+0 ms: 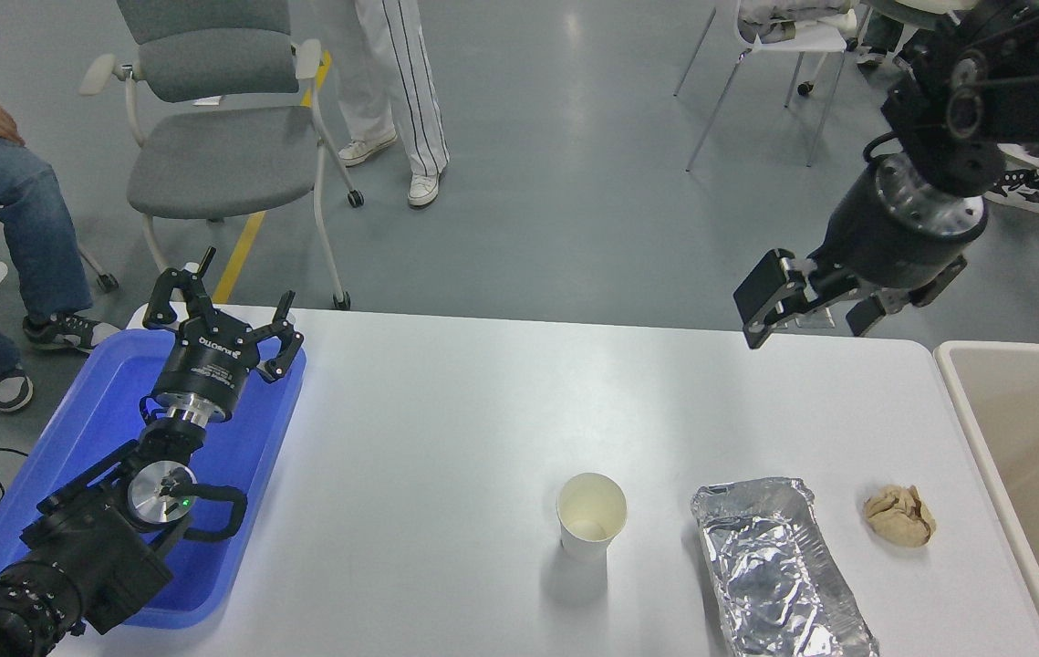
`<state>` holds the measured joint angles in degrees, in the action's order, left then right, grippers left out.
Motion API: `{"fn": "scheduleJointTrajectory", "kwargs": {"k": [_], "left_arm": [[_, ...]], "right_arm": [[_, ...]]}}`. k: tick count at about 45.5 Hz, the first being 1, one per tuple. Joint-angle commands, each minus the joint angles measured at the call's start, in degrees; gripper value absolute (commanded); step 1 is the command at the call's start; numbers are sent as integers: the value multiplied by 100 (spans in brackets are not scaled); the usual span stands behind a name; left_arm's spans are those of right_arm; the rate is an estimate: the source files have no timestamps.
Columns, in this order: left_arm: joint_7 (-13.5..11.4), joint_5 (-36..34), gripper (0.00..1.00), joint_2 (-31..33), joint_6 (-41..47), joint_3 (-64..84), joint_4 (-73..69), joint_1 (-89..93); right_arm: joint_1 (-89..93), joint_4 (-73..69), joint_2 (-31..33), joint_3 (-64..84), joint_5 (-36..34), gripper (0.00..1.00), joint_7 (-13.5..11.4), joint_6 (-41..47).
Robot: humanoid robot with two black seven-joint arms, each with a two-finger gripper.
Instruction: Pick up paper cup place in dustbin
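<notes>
The white paper cup [591,516] stands upright near the table's front, right of centre, with nothing touching it. The beige dustbin [964,394] stands off the table's right edge, only partly in view. My right gripper [809,308] hangs high over the table's far right edge, open and holding nothing, well behind and to the right of the cup. My left gripper [220,306] is parked over the blue tray at the lower left, open.
A crinkled silver foil tray [776,570] lies just right of the cup, and a crumpled brown paper ball [899,515] lies beyond it. A blue tray [99,424] is at the left. A person sits at far left; another stands behind a grey chair [218,137].
</notes>
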<state>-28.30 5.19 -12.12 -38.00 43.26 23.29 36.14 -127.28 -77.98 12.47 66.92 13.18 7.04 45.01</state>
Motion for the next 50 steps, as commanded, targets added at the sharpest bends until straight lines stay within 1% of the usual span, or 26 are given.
{"fn": "scheduleJointTrajectory", "kwargs": {"k": [1, 4, 9, 21, 25, 30, 35, 41, 44, 45, 50], "left_arm": [[0, -9, 100, -1, 3, 7, 0, -2], [0, 0, 100, -1, -6, 7, 0, -2], [0, 0, 100, -1, 3, 7, 0, -2], [0, -9, 100, -1, -6, 7, 0, -2], [0, -9, 100, -1, -6, -2, 0, 7], [0, -9, 100, -1, -6, -2, 0, 7], [0, -9, 100, -1, -6, -2, 0, 7], [0, -9, 100, -1, -6, -2, 0, 7], [0, -9, 100, -1, -6, -2, 0, 7], [0, -9, 100, -1, -6, -2, 0, 7], [0, -9, 100, -1, -6, -2, 0, -1]], "right_arm": [[502, 2, -315, -249, -70, 100, -27, -1], [651, 11, -447, -267, -70, 96, -36, -378], [950, 28, -518, -442, 27, 96, -45, -923], [1829, 775, -939, -934, 71, 95, -54, -1222], [2048, 898, -1053, -970, 132, 95, -54, -1494], [2330, 907, -1185, -996, 325, 96, -54, -1873], [2645, 916, -1203, -1163, 642, 96, -54, -2022], [3059, 1232, -1247, -1313, 967, 96, -185, -2049], [3191, 1285, -1247, -1313, 994, 96, -264, -2049], [3279, 1311, -1247, -1313, 994, 96, -334, -2058], [3350, 1408, -1247, -1321, 1003, 96, -440, -2101]]}}
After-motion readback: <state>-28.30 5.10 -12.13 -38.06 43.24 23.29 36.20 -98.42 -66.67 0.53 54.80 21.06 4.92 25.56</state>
